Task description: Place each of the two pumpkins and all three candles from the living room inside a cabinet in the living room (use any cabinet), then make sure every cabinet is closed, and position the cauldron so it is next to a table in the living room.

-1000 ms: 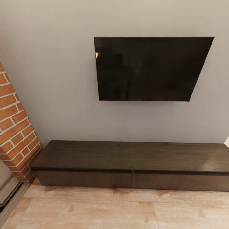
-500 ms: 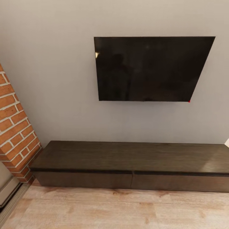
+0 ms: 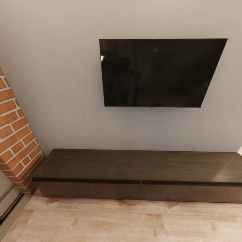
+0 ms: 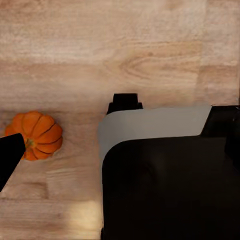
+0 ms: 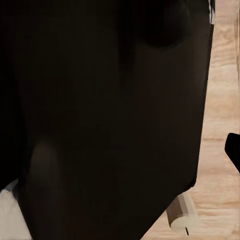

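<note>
Grey wall [image 3: 60, 84] forms the backdrop in the head view, with a dark television [image 3: 158, 72] mounted above the long, low cabinet [image 3: 134, 168]. A brick pillar [image 3: 16, 134] stands at the cabinet's left end, and wooden floor [image 3: 101, 222] runs in front. Both drawer fronts sit flush; the cabinet appears closed.

Risk: nothing has been stowed, judging by the items on the floor. One pumpkin [image 4: 36, 135] lies on the floor in the left wrist view, close to the robot's dark base [image 4: 170, 190]. One candle [image 5: 182, 215] stands upright on the floor in the right wrist view, just beside the base [image 5: 100, 120]. Driving forward or turning could knock either item and roll it away.

Arm pose: both wrist cameras look down past the base at the floor, so both arms probably hang low beside the body. A dark fingertip [image 4: 10, 155] overlaps the pumpkin's edge; another [image 5: 233, 150] shows at the right wrist view's edge. The opening of either set of jaws cannot be told; neither appears to hold anything.
</note>
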Tool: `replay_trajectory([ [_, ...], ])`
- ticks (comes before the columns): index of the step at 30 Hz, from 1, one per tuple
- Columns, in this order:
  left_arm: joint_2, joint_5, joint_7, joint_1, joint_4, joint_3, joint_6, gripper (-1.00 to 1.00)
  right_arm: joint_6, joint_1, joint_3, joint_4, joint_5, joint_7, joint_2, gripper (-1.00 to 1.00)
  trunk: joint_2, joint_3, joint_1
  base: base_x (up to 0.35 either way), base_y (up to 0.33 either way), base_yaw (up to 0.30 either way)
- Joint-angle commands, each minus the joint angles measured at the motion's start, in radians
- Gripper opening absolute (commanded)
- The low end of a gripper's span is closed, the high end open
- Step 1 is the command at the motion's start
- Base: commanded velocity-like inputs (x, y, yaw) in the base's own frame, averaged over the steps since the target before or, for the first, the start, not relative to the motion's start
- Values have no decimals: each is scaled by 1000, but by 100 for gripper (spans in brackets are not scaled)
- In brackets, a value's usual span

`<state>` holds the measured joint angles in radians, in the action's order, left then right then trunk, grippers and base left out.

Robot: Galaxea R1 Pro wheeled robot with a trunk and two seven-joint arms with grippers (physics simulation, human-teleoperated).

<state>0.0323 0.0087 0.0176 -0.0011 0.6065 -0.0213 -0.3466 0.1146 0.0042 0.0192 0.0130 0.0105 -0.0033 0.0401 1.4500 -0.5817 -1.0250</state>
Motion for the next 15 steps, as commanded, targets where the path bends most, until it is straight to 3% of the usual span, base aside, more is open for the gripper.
replay_trajectory([
  [1, 2, 0, 0, -1, 36, 7, -25, 100, 14, -1, 8, 11, 1, 0, 0, 100, 0, 0, 0, 0, 0, 0],
  [4, 2, 2, 0, -7, 125, 19, -76, 100, 27, -14, 51, 105, 17, 0, 1, 100, 0, 0, 0, 0, 0, 0],
  [7, 3, 1, -2, -27, 240, 22, -163, 100, -51, -82, 90, 257, 72, -2, 10, 100, 0, 0, 0, 0, 0, 0],
  [10, 2, 1, -5, -59, 293, 23, -251, 100, -163, -172, 99, 303, 110, -5, 15, 100, 0, 0, 0, 0, 0, 0],
  [15, 3, 1, -10, -122, 314, 23, -337, 100, -207, -269, 102, 320, 125, -25, 18, 100, 0, 0, 0, 0, 0, 0],
])
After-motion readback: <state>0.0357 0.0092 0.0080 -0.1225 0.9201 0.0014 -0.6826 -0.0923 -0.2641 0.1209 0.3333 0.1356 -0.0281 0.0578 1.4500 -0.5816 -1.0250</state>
